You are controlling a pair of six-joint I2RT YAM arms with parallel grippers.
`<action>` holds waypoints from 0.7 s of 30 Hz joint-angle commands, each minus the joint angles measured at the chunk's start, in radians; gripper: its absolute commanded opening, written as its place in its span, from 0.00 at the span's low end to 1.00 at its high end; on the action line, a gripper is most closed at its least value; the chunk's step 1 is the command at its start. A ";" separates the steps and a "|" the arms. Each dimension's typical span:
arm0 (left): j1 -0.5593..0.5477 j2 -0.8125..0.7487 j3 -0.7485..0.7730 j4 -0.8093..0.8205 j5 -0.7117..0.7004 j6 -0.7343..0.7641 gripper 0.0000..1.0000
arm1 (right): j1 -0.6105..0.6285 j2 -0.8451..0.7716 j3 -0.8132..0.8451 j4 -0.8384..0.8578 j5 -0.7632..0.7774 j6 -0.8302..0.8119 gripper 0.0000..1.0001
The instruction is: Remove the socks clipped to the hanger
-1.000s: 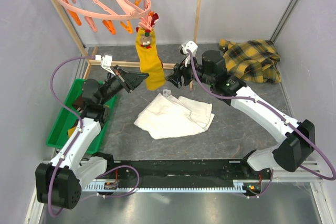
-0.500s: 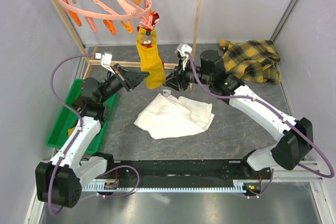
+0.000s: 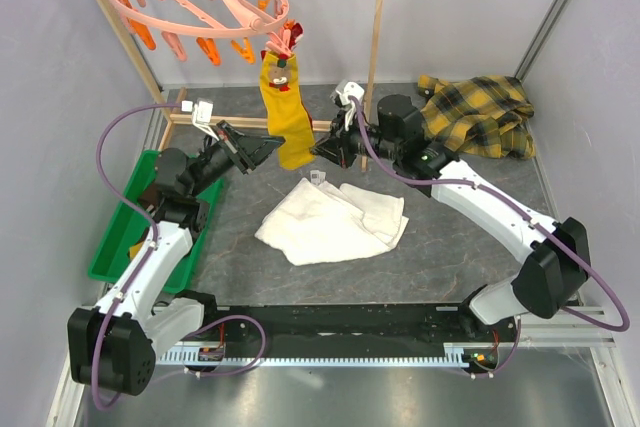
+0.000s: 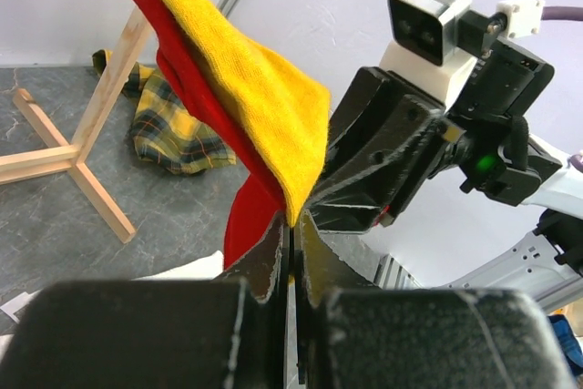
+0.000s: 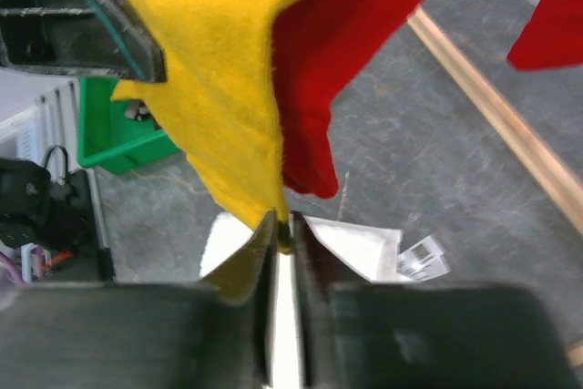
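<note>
Your right gripper [image 5: 282,221] pinches the lower edge of the yellow sock [image 5: 209,70], red sock [image 5: 364,43] just behind it. Your left gripper [image 4: 291,230], pressed together, touches that sock's corner; hanger [image 3: 237,2] above both

Left tool [image 3: 277,148] pinched closed, right tool [image 3: 316,150] nearly closed, their tips almost meeting.

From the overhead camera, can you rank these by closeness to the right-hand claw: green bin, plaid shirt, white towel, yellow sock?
From the right gripper, in the top view:
1. yellow sock, hanging right at its fingertips.
2. white towel, lying just below it, mid-scene.
3. plaid shirt, off to the right, at the back.
4. green bin, at the far left edge.
</note>
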State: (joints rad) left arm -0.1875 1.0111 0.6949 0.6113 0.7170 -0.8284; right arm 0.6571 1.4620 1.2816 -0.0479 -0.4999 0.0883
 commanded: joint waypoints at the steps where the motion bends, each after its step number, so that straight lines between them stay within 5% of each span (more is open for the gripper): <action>1: 0.000 0.001 0.040 0.048 0.025 -0.025 0.06 | -0.004 0.015 0.025 0.040 -0.016 0.016 0.00; 5: 0.000 -0.008 0.041 0.002 0.003 0.011 0.30 | -0.002 -0.008 0.019 0.091 -0.051 0.085 0.00; 8: 0.000 -0.038 0.040 -0.073 -0.062 0.079 0.63 | 0.004 -0.028 0.010 0.134 -0.078 0.155 0.00; 9: 0.000 -0.048 0.040 -0.090 -0.080 0.096 0.67 | 0.010 -0.032 0.010 0.141 -0.068 0.169 0.00; 21: 0.000 -0.131 0.071 -0.268 -0.143 0.226 0.73 | 0.094 -0.029 0.035 0.194 0.001 0.263 0.00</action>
State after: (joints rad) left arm -0.1875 0.9039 0.7235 0.3946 0.5884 -0.6788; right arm 0.7166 1.4559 1.2816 0.0814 -0.5167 0.3134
